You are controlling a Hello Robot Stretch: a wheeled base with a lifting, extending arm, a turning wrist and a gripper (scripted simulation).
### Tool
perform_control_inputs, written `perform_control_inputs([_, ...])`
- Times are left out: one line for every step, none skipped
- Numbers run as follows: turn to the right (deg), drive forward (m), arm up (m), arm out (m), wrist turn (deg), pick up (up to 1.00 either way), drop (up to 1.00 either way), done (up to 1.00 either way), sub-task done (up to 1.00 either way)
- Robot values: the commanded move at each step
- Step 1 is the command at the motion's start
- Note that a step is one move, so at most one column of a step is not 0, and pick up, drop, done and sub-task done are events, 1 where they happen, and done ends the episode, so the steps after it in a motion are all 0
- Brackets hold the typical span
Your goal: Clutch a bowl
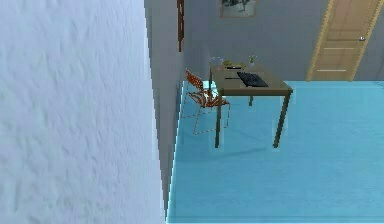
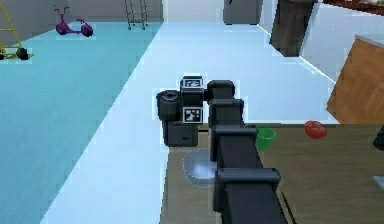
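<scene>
A pale grey-blue bowl sits near the left edge of a brown tabletop, and the arm's dark bar hides part of it. In the arm side view the arm rises from the bottom edge to two white marker squares. Left of these squares is the gripper, farther up the picture than the bowl, with pale floor behind it. I cannot make out its fingers, so I cannot tell whether it holds anything.
On the same tabletop lie a green thing, a red thing and a dark thing. A purple tricycle stands far off on teal floor. Ahead are a wall, a table, a chair and a door.
</scene>
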Motion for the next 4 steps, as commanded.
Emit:
perform_control_inputs([0.0, 0.0, 0.0, 0.0, 12.0, 0.0, 0.0, 0.0, 0.0])
perform_control_inputs([0.0, 0.0, -0.3, 0.0, 0.0, 0.0, 0.0, 0.0, 0.0])
perform_control_inputs([0.0, 0.0, 0.0, 0.0, 0.0, 1.0, 0.0, 0.0, 0.0])
perform_control_inputs([0.0, 0.0, 0.1, 0.0, 0.0, 0.0, 0.0, 0.0, 0.0])
